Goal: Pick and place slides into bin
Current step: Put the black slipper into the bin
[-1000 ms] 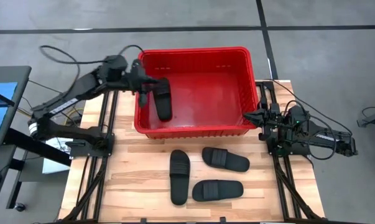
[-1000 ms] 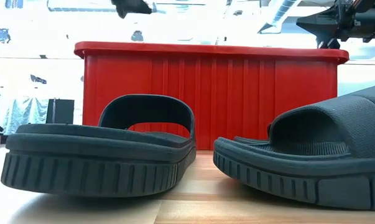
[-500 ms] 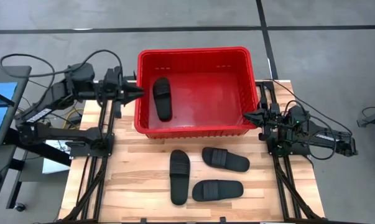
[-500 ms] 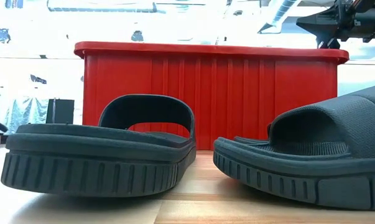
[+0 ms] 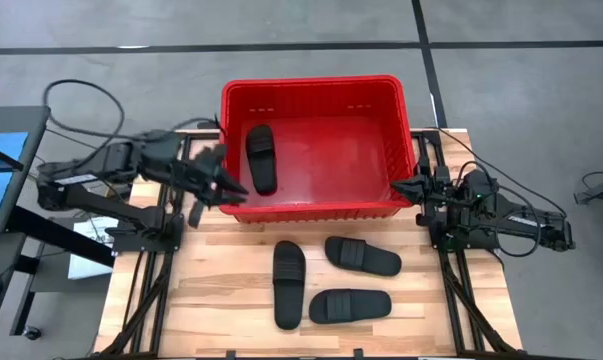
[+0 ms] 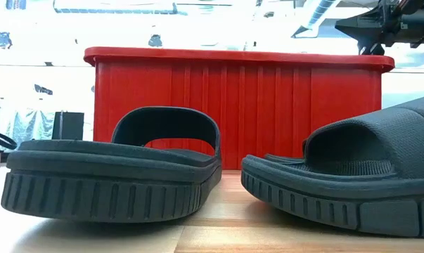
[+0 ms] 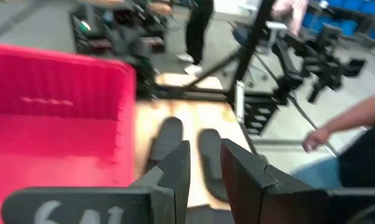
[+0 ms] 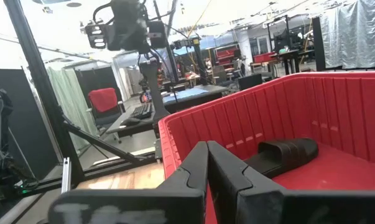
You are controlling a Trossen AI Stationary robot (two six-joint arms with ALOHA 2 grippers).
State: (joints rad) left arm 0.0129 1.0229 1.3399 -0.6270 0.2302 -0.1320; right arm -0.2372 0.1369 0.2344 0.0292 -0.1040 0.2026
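One slide (image 5: 262, 158) is lying flat in the red bin (image 5: 401, 130), three slides (image 5: 336, 278) sit just in front of it, the empty left gripper (image 5: 226, 186) at its left front corner has jaws slightly apart, probably lining up another grab, and the right gripper (image 5: 397, 187) is parked pinched closed at its right side.

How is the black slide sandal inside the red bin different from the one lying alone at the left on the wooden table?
The black slide sandal in the large red plastic bin lies on the bin's red floor; the black slide sandal at the left of the wooden table lies on bare wood. The first is already placed; the second is not yet. Both lie lengthwise, strap up, and look alike.
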